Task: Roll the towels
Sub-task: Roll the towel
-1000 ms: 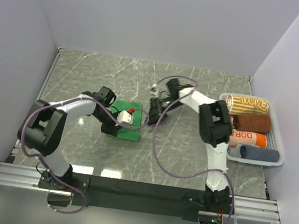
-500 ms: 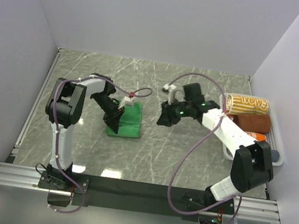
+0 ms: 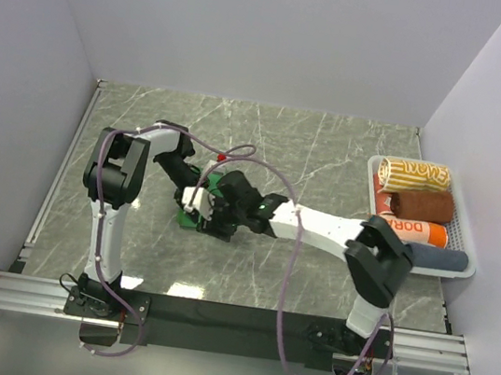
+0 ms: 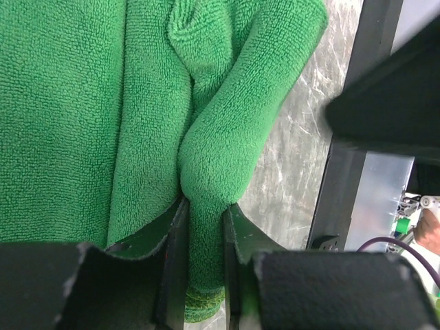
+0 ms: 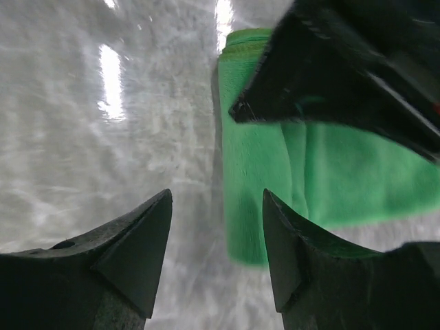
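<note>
The bright green towel (image 3: 218, 187) lies partly folded on the marble table, mostly hidden under both grippers. My left gripper (image 3: 193, 207) is shut on a raised fold of the green towel (image 4: 213, 158) at its edge; the fold is pinched between the jaws (image 4: 205, 234). My right gripper (image 3: 219, 221) is open and low over the table, and its jaws (image 5: 216, 199) straddle the towel's edge (image 5: 261, 179) without holding it. The left gripper's black body (image 5: 344, 69) shows just beyond it.
A white basket (image 3: 465, 269) at the right edge holds rolled towels: yellow-striped (image 3: 413, 174), brown (image 3: 422, 207), orange-lettered (image 3: 418, 232) and blue-grey (image 3: 435, 259). White walls close in the table on three sides.
My right arm has swung left from mid-table to the towel beside the left gripper. The left gripper has stayed on the towel, shifting slightly nearer.
</note>
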{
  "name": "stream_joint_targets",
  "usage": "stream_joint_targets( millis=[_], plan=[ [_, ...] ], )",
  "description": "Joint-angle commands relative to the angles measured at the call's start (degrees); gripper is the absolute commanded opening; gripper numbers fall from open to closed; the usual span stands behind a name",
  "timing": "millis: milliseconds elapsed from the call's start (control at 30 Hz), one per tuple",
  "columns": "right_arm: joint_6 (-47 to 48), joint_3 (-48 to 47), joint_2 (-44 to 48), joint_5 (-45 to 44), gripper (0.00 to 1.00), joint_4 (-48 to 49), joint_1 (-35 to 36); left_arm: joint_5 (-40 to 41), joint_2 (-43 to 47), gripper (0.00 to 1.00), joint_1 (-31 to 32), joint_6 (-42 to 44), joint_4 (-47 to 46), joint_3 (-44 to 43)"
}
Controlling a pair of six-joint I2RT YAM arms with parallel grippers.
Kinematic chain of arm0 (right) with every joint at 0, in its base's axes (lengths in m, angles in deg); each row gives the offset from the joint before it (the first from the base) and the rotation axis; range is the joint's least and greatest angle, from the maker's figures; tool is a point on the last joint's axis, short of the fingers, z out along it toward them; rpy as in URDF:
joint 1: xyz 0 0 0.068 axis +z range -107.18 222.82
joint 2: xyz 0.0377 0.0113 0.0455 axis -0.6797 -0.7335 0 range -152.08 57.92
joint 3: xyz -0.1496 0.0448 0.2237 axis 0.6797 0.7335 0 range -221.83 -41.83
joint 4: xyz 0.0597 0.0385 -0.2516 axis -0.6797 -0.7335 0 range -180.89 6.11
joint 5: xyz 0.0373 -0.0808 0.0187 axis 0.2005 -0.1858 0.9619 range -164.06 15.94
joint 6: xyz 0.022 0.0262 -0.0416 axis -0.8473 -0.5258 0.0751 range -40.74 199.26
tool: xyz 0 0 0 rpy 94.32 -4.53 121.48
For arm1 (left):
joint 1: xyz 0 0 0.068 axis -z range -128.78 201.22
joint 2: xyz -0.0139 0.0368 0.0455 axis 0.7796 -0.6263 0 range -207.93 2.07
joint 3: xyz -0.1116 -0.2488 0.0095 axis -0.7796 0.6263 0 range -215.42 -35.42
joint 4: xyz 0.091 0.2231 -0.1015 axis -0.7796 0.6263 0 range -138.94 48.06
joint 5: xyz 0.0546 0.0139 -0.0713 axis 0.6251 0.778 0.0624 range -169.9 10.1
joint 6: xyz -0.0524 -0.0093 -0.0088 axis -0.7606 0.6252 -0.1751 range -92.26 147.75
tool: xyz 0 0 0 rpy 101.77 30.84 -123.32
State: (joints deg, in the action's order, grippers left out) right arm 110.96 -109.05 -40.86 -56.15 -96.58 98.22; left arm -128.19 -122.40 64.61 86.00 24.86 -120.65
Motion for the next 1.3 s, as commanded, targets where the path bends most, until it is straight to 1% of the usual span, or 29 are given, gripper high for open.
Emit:
stream_joint_targets(
  millis=[0,67,133,167,200,267,300,367,400,467,500,533,567,600,633,733,867,900,967,1033,1067,1100,1133,1167,1200,1233,1267],
  plan=[
    [6.0,-3.52,-4.65,-3.68,0.61,3.81,0.59,9.88,-5.09,0.13,0.68,0.54,-5.77,2.18],
    [6.18,-4.06,-7.64,-4.02,0.6,4.86,0.59,9.97,-5.35,0.13,0.59,0.45,-5.68,1.65],
    [6.53,-3.97,-10.1,-4.03,0.56,5.13,0.42,9.97,-5.35,0.14,0.32,0.45,-5.51,1.38],
    [6.53,-4.32,-10.98,-3.85,0.52,4.17,0.41,9.97,-5.35,0.14,0.24,0.45,-5.51,1.38],
    [6.62,-5.11,-12.73,-3.94,0.43,3.47,0.5,10.15,-5.26,0.14,0.15,0.54,-5.6,1.38],
    [6.0,-5.81,-14.24,-3.85,0.37,1.45,0.24,10.06,-4.91,0.14,-0.2,0.71,-5.68,1.65],
    [5.48,-6.16,-15.03,-3.59,0.3,1.0,-0.11,9.89,-4.82,0.14,-0.38,1.06,-5.6,1.73],
    [4.95,-6.69,-15.82,-2.97,0.21,-1.53,-0.64,9.89,-4.47,0.15,-0.64,1.42,-5.51,2.08],
    [4.6,-7.83,-16.7,-2.01,0.12,-2.77,-0.73,9.54,-4.3,0.15,-0.9,1.68,-5.51,2.17],
    [4.16,-8.97,-17.58,-0.78,0.03,-6.19,-1.34,8.05,-3.59,0.19,-1.43,2.03,-5.42,2.18],
    [3.89,-10.2,-18.28,0.1,0.0,-7.34,-1.6,7.43,-3.33,0.21,-1.96,2.21,-5.33,2.0],
    [3.63,-11.08,-18.72,2.11,0.0,-8.74,-2.22,6.03,-2.63,0.26,-2.31,2.3,-5.33,1.91],
    [3.28,-11.96,-19.16,3.43,0.0,-11.72,-2.4,5.32,-2.1,0.29,-2.75,2.3,-5.42,1.82],
    [2.93,-13.45,-19.95,4.49,0.0,-12.88,-2.75,4.53,-1.49,0.33,-3.88,2.38,-5.68,1.82],
    [2.58,-14.16,-20.31,7.2,0.0,-14.11,-3.36,2.78,0.08,0.41,-4.5,2.12,-5.95,1.91],
    [0.65,-16.88,-21.62,11.17,0.0,-18.68,-4.59,0.31,4.38,0.49,-7.93,1.07,-7.97,2.7],
    [-2.34,-19.26,-23.03,18.45,0.0,-23.68,-6.96,-2.68,10.55,0.5,-12.76,-0.6,-11.04,5.15],
    [-2.78,-20.48,-23.99,19.69,0.0,-24.66,-8.01,-3.29,11.95,0.51,-15.03,-1.39,-12.26,5.68],
    [-4.1,-22.07,-25.31,23.37,0.0,-27.55,-8.99,-4.09,16.52,0.51,-17.16,-2.88,-14.2,8.13],
    [-5.42,-26.01,-28.73,27.32,0.0,-30.97,-11.26,-4.44,24.58,0.52,-21.02,-6.3,-19.72,11.73],
    [-6.56,-26.99,-29.79,28.66,0.0,-32.73,-11.8,-3.14,27.14,0.52,-21.21,-7.71,-21.75,15.23],
    [-7.0,-29.17,-31.98,31.19,0.0,-33.97,-12.76,-1.64,29.95,0.54,-21.12,-6.77,-23.25,17.36],
    [-7.44,-30.33,-33.3,32.0,0.0,-35.29,-13.2,-0.76,35.72,0.55,-20.95,-6.23,-26.66,19.55],
    [-7.97,-31.64,-34.8,33.14,0.0,-37.65,-13.64,0.12,38.57,0.56,-20.6,-6.23,-28.52,24.01],
    [-8.15,-34.27,-37.6,35.07,0.0,-38.89,-14.0,1.26,43.82,0.58,-18.85,-5.88,-30.36,26.23],
    [-8.41,-35.51,-38.84,35.96,0.0,-39.95,-14.78,4.4,46.3,0.59,-17.36,-5.53,-33.51,30.17],
    [-8.93,-37.61,-40.16,36.57,0.0,-41.61,-15.14,6.09,48.68,0.59,-15.52,-5.26,-35.72,32.21]
  ],
)
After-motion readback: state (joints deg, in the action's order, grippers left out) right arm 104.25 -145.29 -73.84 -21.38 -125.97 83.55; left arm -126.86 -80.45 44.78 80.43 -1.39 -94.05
